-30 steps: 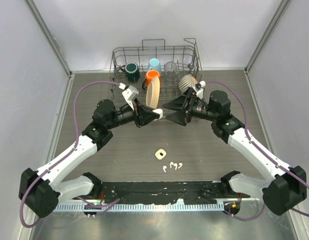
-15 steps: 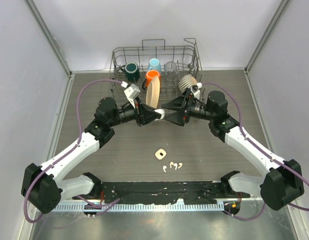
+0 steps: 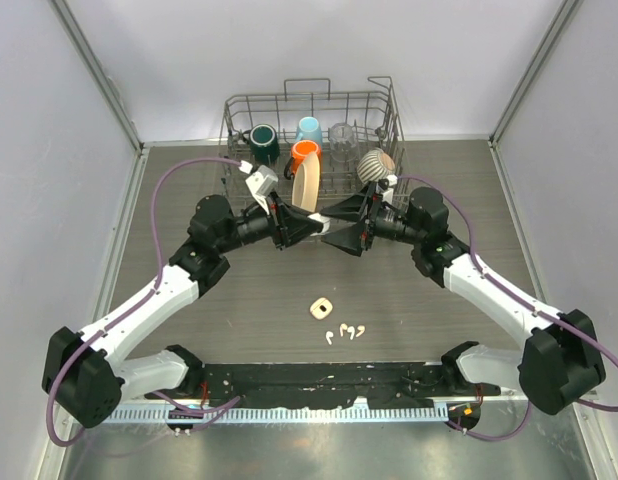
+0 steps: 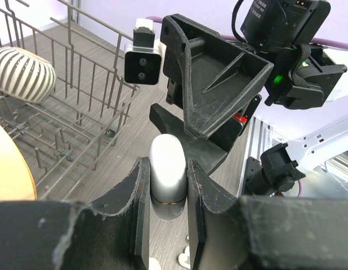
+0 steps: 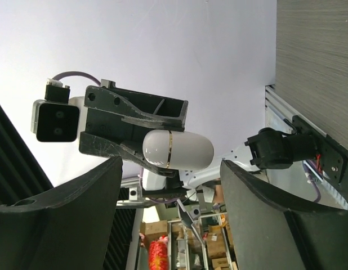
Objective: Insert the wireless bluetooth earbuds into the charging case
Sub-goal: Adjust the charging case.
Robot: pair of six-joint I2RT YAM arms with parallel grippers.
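Dark wooden table (image 3: 239, 310) beneath; left gripper (image 3: 307, 228) is clamped on the white charging case (image 4: 167, 174), whose long axis points right into the right gripper (image 3: 339, 232), spread wide around it and gripping nothing. Earbuds (image 3: 347, 331) lie loose on the table, nearer than both.

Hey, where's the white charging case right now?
The white charging case is clamped in the left gripper, mid-table just in front of the dish rack in the top view, with the open right gripper facing it from the right.
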